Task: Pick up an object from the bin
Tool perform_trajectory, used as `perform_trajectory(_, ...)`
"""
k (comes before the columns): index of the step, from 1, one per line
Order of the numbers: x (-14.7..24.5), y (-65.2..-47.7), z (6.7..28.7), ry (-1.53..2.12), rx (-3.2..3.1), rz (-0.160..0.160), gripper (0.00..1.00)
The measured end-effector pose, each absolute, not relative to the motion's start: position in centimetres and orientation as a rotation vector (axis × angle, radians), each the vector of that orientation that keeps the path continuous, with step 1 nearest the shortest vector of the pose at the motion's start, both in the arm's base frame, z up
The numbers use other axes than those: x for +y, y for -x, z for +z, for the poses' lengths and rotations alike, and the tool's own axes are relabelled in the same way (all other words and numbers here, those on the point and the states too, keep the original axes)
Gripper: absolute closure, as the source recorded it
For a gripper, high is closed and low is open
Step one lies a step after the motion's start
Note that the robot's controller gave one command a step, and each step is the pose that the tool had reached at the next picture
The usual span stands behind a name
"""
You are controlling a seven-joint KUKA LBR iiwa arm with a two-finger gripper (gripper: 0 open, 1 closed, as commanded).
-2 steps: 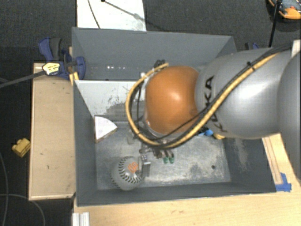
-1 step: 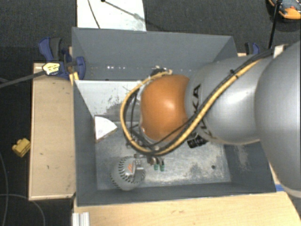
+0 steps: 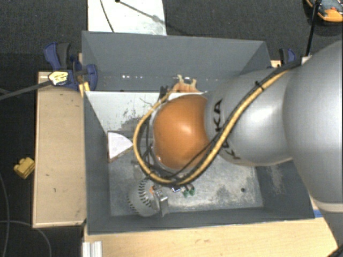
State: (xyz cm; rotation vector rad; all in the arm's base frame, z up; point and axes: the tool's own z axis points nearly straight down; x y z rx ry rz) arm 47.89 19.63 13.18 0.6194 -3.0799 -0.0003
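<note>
My gripper [image 3: 151, 196] hangs below the orange cover [image 3: 179, 130] on my wrist, low over the front left part of the bin [image 3: 177, 58]. The cover and the looped black-and-yellow cable [image 3: 140, 143] hide most of it, so I cannot tell how far open it is or whether it has anything in its hold. Right at its tip, close to the front wall, sits a round grey ridged thing [image 3: 139, 202]. It is the nearest thing to me, but I cannot tell whether it is a loose object or a piece of my own tool. Just to the right are small green bits [image 3: 187, 192], at the lowest bend of the cable. Up and to the left, apart from the gripper, a white triangular piece [image 3: 119, 142] lies flat on the scuffed grey floor, near the left wall. Past the top of the cover, at the far wall, a small tan thing [image 3: 185, 82] peeks out, too hidden for me to name. Behind all this my silver arm [image 3: 268, 116] reaches in from the right, with the cable running along it.
</note>
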Motion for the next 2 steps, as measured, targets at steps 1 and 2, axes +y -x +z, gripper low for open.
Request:
perform_trajectory(1, 20.27, -48.33, 7.95, -0.549, -3.103, -0.009, 0.00)
perform_trajectory(2, 20.72, -48.30, 7.93, -0.843, -3.046, -0.009, 1.00)
